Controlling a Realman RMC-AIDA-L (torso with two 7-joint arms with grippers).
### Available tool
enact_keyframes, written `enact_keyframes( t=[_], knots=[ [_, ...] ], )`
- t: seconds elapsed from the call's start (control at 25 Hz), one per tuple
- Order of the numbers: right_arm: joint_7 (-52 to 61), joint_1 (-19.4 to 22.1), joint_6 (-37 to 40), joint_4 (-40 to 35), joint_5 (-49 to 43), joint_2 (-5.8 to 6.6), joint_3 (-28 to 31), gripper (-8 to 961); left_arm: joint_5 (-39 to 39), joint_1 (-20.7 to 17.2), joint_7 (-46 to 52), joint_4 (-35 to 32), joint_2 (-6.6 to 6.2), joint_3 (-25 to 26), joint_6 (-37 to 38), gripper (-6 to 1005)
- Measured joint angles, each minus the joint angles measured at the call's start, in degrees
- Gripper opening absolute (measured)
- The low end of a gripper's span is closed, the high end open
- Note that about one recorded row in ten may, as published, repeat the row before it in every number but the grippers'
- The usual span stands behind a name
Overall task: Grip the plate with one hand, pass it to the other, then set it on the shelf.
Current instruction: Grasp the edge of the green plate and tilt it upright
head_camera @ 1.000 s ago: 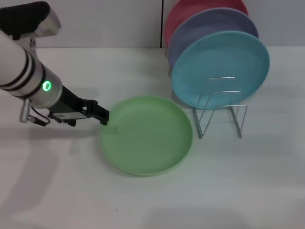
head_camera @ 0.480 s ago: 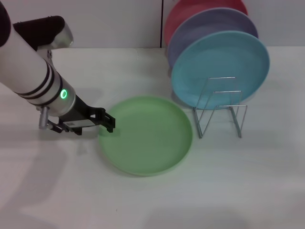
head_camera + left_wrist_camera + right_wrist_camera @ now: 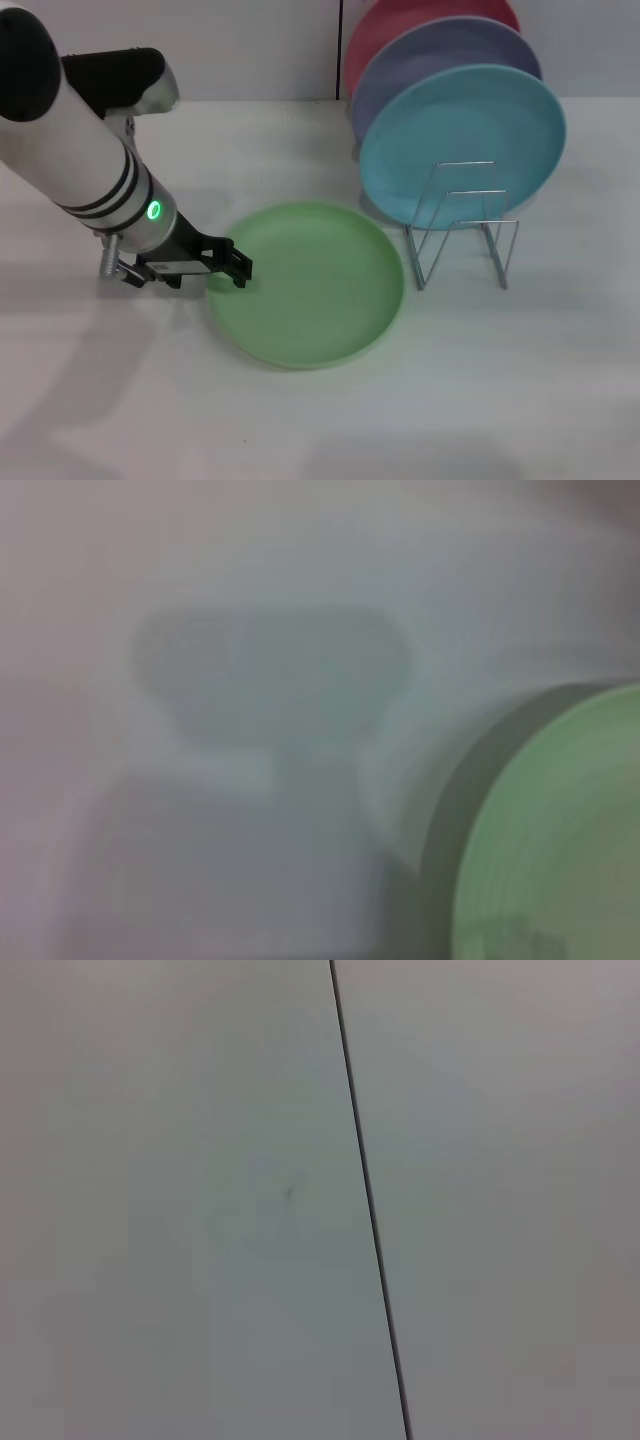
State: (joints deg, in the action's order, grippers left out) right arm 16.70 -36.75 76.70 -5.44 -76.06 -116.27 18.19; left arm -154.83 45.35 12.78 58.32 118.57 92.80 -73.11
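Left end effector (image 3: pixel 238 267) has advanced to the plate (image 3: pixel 310 285) rim; grip state unclear.

A turquoise plate (image 3: pixel 462 145) stands upright on the white bench (image 3: pixel 300 420). Behind it stand a lavender plate (image 3: pixel 420 55) and a red plate (image 3: pixel 375 30).

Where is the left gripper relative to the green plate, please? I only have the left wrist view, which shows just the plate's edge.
Observer: The left gripper is at the left rim of the green plate, which lies flat on the table.
Operator: Thanks. Is the shelf free?
Observer: The wire shelf has nothing in its front loops; a turquoise plate stands upright behind them.
Operator: And the right arm?
Observer: It does not appear in the head view.
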Motion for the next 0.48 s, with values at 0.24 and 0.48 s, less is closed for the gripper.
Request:
enact_keyframes(
  t=[0.24, 0.48],
  knots=[
    [0.0, 0.0, 0.0, -0.1, 0.0, 0.0, 0.0, 544, 0.0, 0.5, 0.0, -1.4, 0.06, -1.5, 0.9, 822],
    [0.0, 0.2, -0.1, -0.2, 0.0, 0.0, 0.0, 544, -0.1, 0.5, -0.1, -1.6, 0.09, -3.2, 1.1, 767]
  ],
)
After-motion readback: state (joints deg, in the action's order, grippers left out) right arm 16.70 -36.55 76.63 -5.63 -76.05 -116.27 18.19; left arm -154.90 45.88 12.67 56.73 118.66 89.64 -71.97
